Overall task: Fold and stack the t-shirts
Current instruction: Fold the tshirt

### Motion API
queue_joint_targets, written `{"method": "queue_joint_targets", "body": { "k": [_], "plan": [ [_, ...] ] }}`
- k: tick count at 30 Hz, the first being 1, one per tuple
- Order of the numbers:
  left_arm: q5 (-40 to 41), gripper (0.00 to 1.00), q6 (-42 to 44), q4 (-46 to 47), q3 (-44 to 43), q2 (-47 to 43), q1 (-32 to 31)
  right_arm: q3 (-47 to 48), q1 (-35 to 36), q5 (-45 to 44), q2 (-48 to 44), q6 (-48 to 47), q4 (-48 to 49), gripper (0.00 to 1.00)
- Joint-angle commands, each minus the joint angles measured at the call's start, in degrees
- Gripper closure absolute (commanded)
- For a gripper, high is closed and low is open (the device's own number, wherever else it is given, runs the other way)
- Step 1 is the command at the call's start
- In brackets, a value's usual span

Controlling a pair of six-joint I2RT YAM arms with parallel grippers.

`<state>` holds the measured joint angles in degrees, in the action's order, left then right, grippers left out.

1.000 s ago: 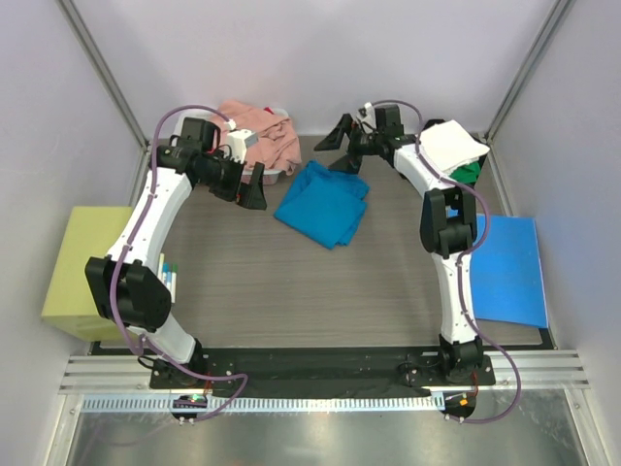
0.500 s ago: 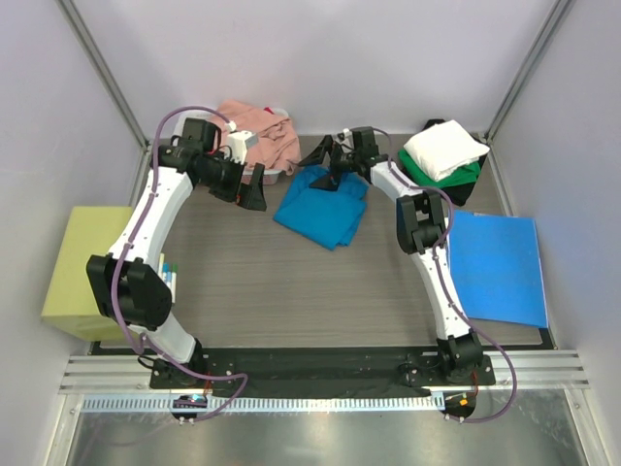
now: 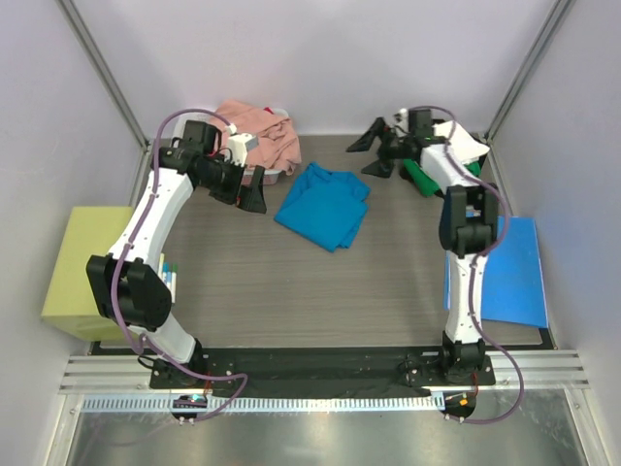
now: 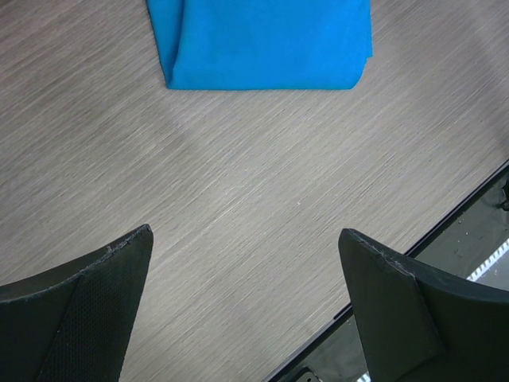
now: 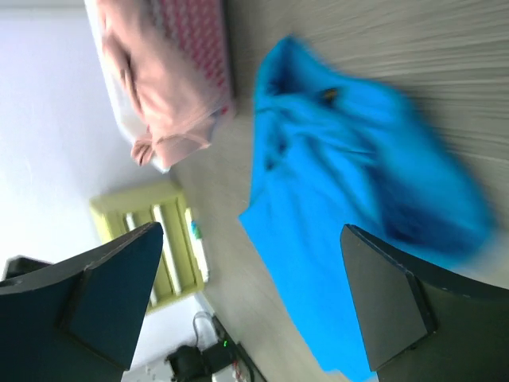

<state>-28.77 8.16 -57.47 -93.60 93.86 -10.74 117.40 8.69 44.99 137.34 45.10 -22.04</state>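
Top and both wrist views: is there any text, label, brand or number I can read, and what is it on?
No readable text in any view.
Right wrist view: a small dark mark, perhaps a tag, on the blue t-shirt is too blurred to read.
Top view: the pink t-shirt, blue sheet and yellow-green box show no print.

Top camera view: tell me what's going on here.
Two robot arms are working on t-shirts, and neither holds anything right now. The left gripper and the right gripper both hang open over the table, on either side of the teal-blue t-shirt, which lies loosely folded. A salmon pink t-shirt sits bunched at back left. A white t-shirt lies on a green t-shirt at back right.
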Motion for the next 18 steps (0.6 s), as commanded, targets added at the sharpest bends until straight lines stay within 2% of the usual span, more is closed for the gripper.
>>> {"method": "queue_joint_targets", "body": {
  "k": [1,9,18],
  "plan": [
    [-1.6,0.00,0.6,0.7,1.1,-2.5,0.3,-10.5,-6.8,-7.5,-9.9,-6.9,-2.5,0.00],
    [-1.5,0.00,0.9,0.1,0.3,-2.7,0.3,-25.4,-6.7,-9.0,-13.2,-8.5,0.0,0.00],
    [-2.3,0.00,0.4,-0.4,-1.8,-1.4,0.2,-30.5,-3.7,-8.6,-11.7,-9.9,0.8,0.00]
  ]
}}
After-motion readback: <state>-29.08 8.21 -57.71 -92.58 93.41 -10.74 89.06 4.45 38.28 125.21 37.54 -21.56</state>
